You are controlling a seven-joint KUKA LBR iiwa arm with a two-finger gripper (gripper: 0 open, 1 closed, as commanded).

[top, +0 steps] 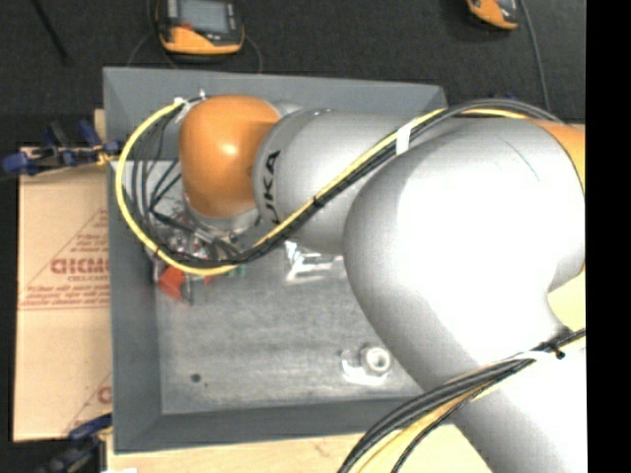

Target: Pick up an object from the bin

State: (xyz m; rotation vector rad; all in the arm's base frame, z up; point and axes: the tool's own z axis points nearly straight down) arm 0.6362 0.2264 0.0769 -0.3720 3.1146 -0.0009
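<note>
Pretty sure the bin (246, 363) is dull, scuffed grey metal; arm shell (463, 235) smooth satin silver, orange cover (222, 156) glossy, clear piece (311, 264) shiny plastic.

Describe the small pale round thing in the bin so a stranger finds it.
Find the grey bin, then its lower wall. Just above it, beside the arm, lies the pale ring. Unlike the red piece, it is round with a hole.

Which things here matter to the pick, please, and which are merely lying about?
Job in hand: end effector; small red-orange thing nearest it, by the left wall; grey bin.
Lying about: clear plastic piece mid-bin; white round fitting lower right.
</note>
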